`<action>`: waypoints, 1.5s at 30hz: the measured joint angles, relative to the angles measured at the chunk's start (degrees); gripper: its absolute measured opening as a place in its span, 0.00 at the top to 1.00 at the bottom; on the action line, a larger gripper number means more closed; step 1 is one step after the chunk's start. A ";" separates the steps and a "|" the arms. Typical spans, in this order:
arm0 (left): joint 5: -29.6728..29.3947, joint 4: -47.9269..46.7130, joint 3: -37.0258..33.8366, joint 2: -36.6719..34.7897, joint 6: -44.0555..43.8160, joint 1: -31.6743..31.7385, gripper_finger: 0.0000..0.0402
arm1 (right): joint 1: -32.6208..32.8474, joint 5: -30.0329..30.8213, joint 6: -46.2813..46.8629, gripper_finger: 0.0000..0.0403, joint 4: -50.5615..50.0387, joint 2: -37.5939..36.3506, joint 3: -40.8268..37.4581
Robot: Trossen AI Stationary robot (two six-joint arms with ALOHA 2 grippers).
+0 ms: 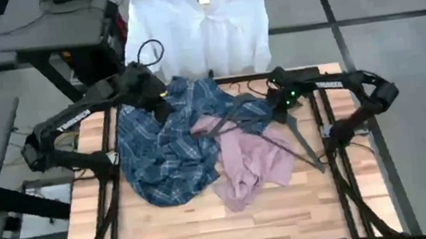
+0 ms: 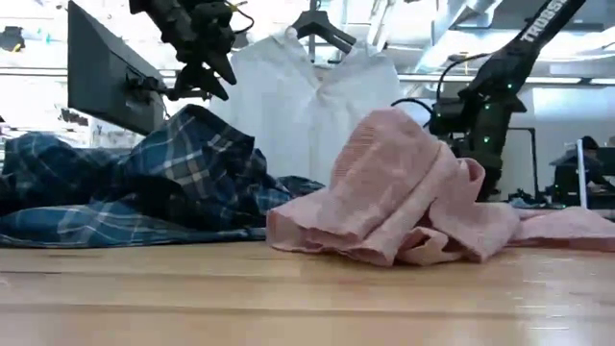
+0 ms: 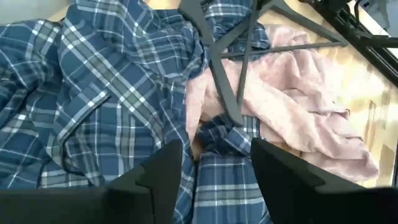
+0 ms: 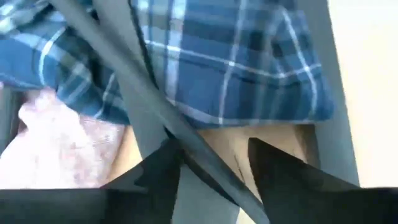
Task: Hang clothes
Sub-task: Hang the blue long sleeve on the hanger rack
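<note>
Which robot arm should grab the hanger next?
Probably the right. The right gripper sits open, low over the dark hanger, one bar between its fingers. The left gripper hovers above the plaid shirt.

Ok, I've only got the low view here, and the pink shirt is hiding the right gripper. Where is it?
Observer: The right gripper is near the table's far edge, over a dark hanger that lies across the pink shirt.
Operator: Is it holding the hanger?
Observer: No. Its fingers are apart, and the hanger's bar crosses the gap.
Operator: And the left one?
Observer: The left gripper is open and empty above the plaid shirt.
</note>
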 joint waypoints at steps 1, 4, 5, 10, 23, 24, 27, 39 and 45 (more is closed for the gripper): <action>0.00 0.00 0.00 0.00 0.00 0.00 0.57 | -0.03 -0.39 -1.05 0.80 0.08 0.33 0.03; 0.00 -0.05 0.00 0.00 0.00 0.00 0.57 | 0.28 -2.20 -3.08 0.92 -1.54 0.52 0.09; -0.02 -0.04 0.00 0.00 0.00 0.00 0.57 | 0.66 -2.64 -2.36 0.92 -2.19 0.30 0.14; -0.02 -0.07 0.00 0.00 0.10 0.00 0.57 | 1.25 -3.85 -1.00 0.93 -6.32 -2.94 2.24; 0.07 2.12 -0.02 -0.02 0.18 0.00 0.57 | 2.90 -8.17 3.69 0.99 -5.58 -15.23 9.43; 0.05 2.51 -0.02 -0.02 -0.05 0.00 0.57 | 2.79 -8.40 4.56 0.99 -4.61 -15.84 9.49; 0.08 5.77 -0.07 0.00 -2.12 0.00 0.57 | 2.77 -8.21 6.99 1.00 -3.59 -16.63 9.53; 12.02 24.83 -0.04 9.73 -15.65 -0.22 0.57 | -1.12 -5.48 25.86 0.89 -0.66 -16.42 9.51; 14.34 29.95 -0.04 19.80 -16.18 -2.41 0.57 | -10.10 -5.50 29.28 0.68 -0.39 -10.80 9.51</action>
